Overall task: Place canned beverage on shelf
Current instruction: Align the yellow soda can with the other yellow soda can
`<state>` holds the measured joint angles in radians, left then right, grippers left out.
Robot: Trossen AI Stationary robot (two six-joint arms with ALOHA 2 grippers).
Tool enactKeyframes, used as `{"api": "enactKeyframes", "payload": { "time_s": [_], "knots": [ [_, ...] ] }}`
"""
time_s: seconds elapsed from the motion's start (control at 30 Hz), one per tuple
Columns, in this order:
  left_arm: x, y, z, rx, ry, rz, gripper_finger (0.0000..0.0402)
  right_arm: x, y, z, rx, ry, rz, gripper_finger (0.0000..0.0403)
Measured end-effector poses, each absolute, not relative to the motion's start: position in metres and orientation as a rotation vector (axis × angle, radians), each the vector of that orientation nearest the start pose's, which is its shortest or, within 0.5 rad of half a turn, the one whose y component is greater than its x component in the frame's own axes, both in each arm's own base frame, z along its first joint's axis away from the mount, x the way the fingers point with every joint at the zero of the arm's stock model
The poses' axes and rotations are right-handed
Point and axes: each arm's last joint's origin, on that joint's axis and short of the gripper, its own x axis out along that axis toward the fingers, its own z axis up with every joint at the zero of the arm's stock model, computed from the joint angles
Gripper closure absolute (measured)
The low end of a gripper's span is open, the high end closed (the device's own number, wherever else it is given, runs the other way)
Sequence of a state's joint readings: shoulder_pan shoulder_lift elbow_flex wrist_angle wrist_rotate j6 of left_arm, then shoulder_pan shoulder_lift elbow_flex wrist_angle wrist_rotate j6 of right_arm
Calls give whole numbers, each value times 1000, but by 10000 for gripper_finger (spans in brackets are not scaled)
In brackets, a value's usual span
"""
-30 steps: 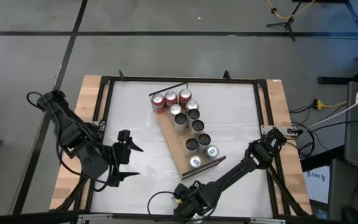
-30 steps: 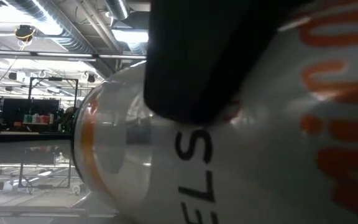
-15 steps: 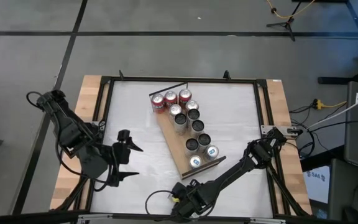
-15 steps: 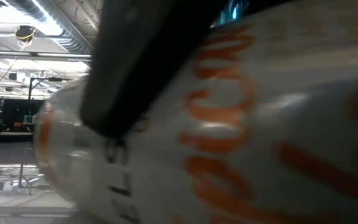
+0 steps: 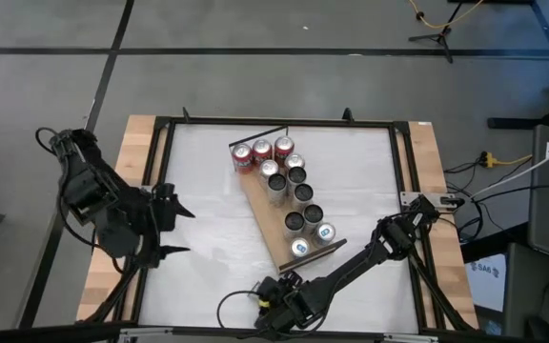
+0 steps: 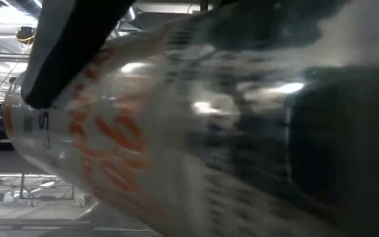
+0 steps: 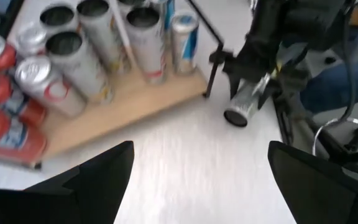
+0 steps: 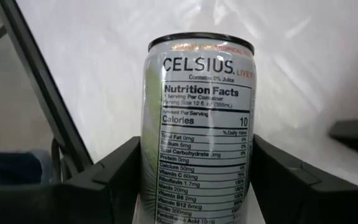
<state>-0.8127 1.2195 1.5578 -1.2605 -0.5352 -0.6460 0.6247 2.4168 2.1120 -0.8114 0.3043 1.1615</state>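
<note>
Right gripper [image 5: 276,307], at the table's near edge, is clenched on a Celsius can [image 8: 197,130] lying along its fingers, with the shelf [image 5: 273,227] just beyond and nearer this arm than the spread-fingered left gripper [image 5: 165,229].

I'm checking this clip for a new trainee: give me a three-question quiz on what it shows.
1. True or false: the right pincer is shut on the Celsius can.
2. The left pincer is: A) open, holding nothing B) gripping a red can.
3. The black rail marks the shelf's end nearer which arm?

Key: 1 true; 2 A; 3 right.
</note>
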Motion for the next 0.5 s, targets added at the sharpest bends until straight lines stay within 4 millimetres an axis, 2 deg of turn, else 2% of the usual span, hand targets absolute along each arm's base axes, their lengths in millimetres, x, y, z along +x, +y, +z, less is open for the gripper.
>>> {"api": "enactKeyframes", "payload": {
  "time_s": [0.17,0.27,0.37,0.5],
  "knots": [
    [132,-131,410,-39,834,19,39,424,293,180,555,912,-326,163],
    [128,-138,402,-27,863,11,39,429,292,183,552,854,-317,160],
    [125,-148,383,-10,894,6,39,431,292,185,540,825,-307,159],
    [123,-165,343,-15,920,4,39,433,291,186,539,797,-306,162]
  ]
}}
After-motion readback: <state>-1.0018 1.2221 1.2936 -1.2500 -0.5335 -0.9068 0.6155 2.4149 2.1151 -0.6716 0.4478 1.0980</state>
